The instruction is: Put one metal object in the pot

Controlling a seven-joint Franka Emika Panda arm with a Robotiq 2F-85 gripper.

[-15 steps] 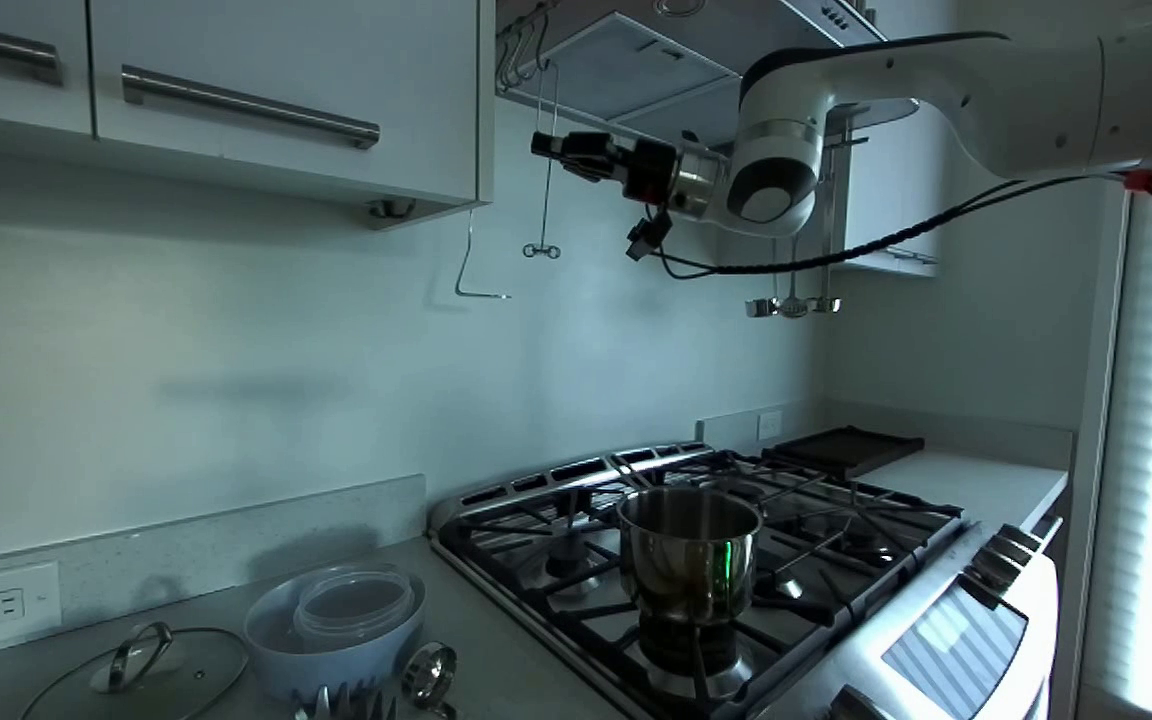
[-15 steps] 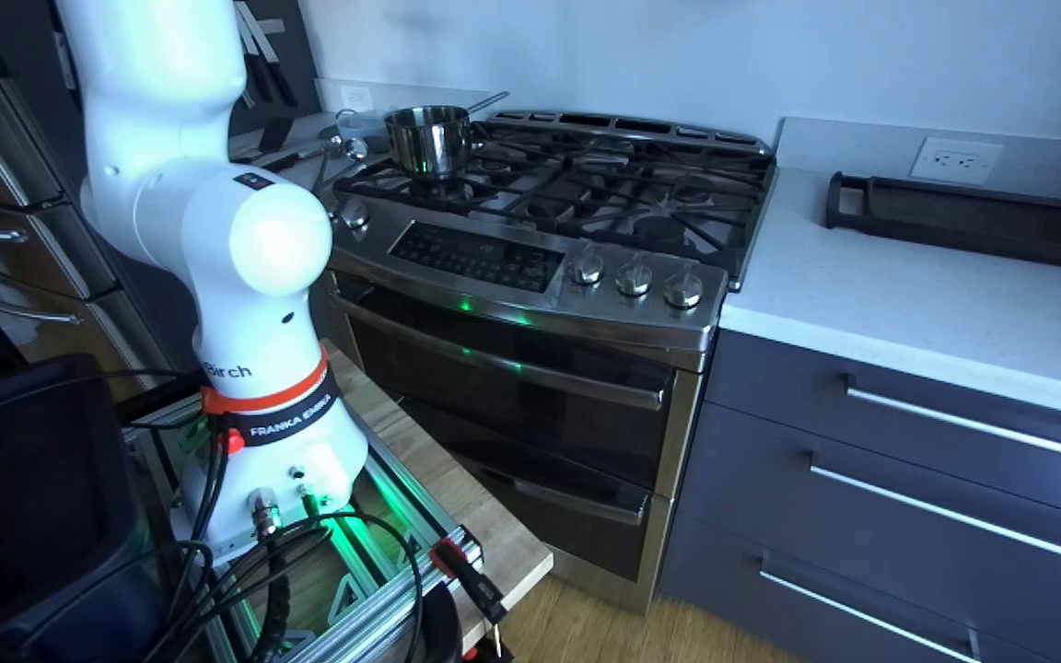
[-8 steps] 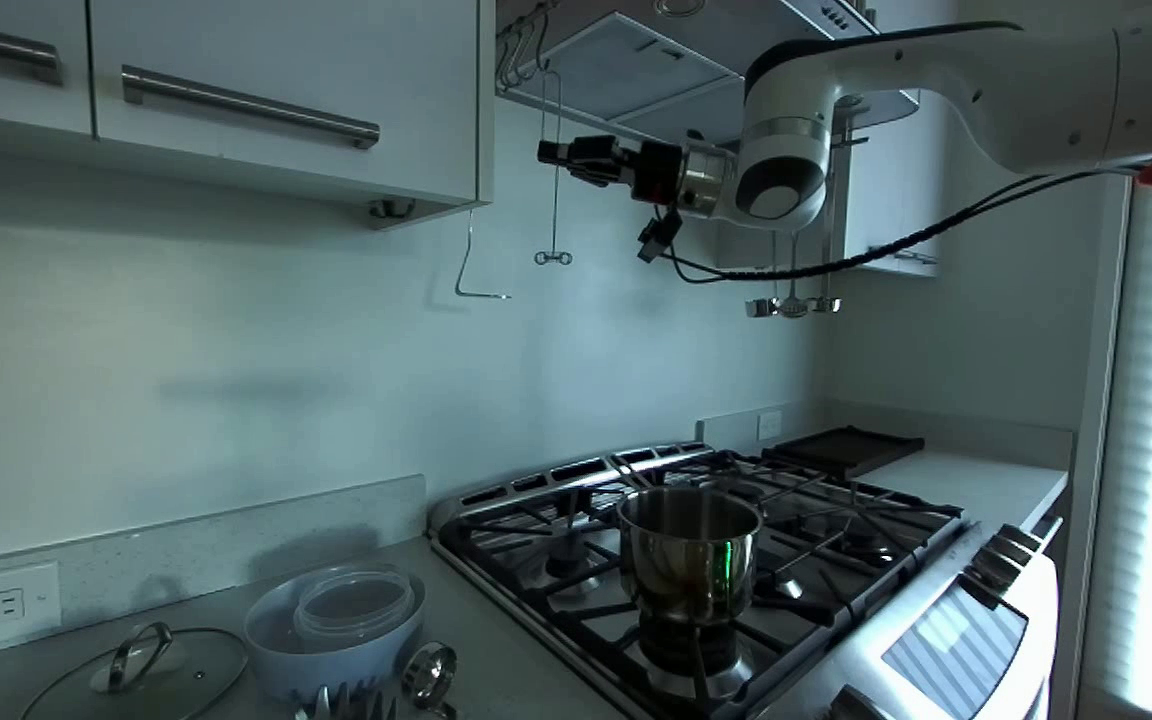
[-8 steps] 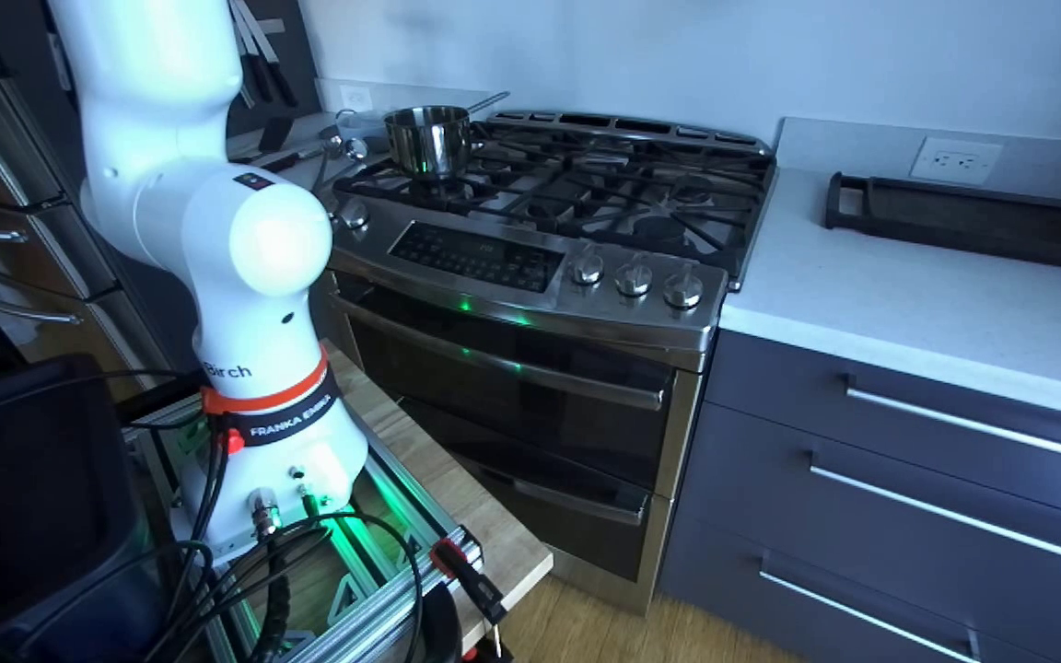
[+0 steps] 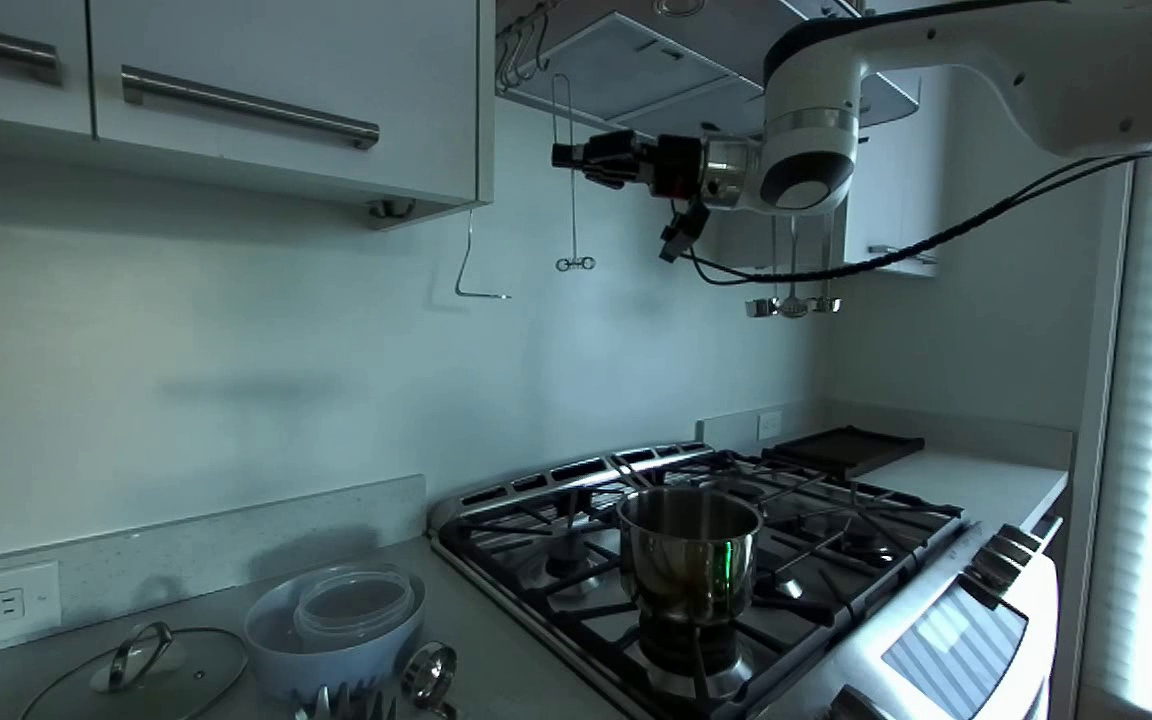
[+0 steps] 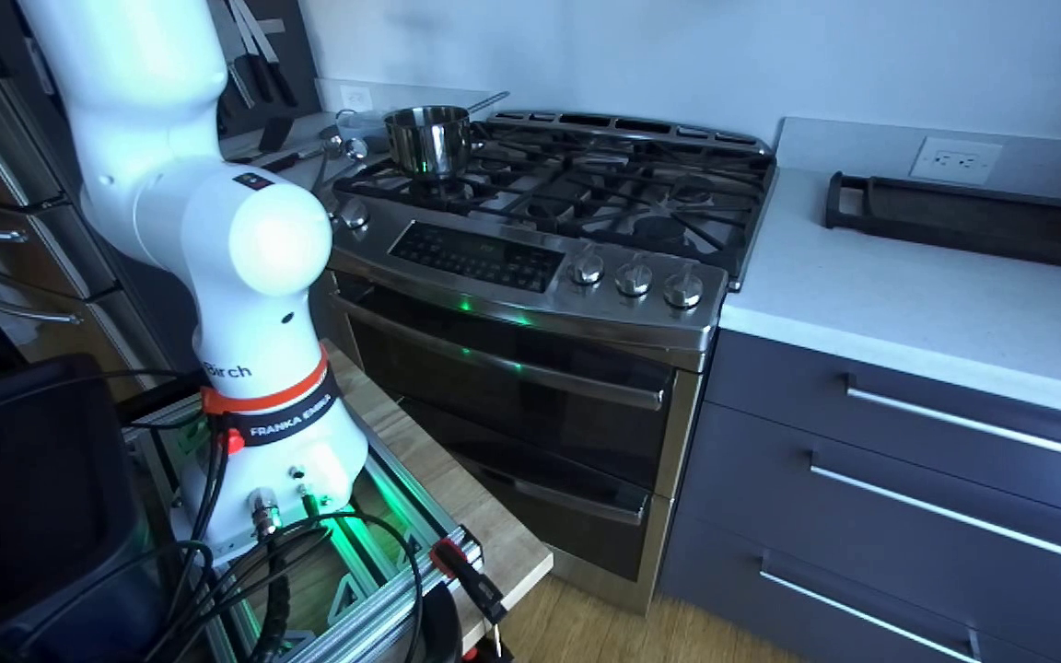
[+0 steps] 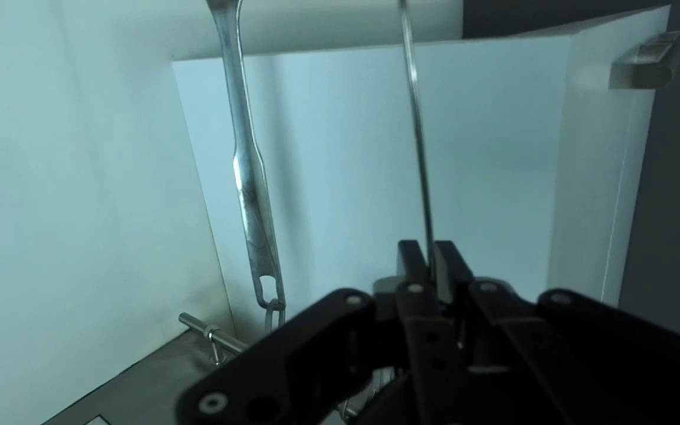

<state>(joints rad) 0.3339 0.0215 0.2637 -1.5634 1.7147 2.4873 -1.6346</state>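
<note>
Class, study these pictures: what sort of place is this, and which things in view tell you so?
Almost certainly a kitchen, perhaps in a home, though that part is less sure. The signs are a stove, a steel pot standing on it, and metal utensils hanging nearby.

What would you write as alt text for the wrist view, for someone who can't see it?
Black robot gripper pinching a slim metal utensil, which runs off the picture's top edge. To its left in the picture is a flat-handled metal utensil; behind both is a white cabinet.
</note>
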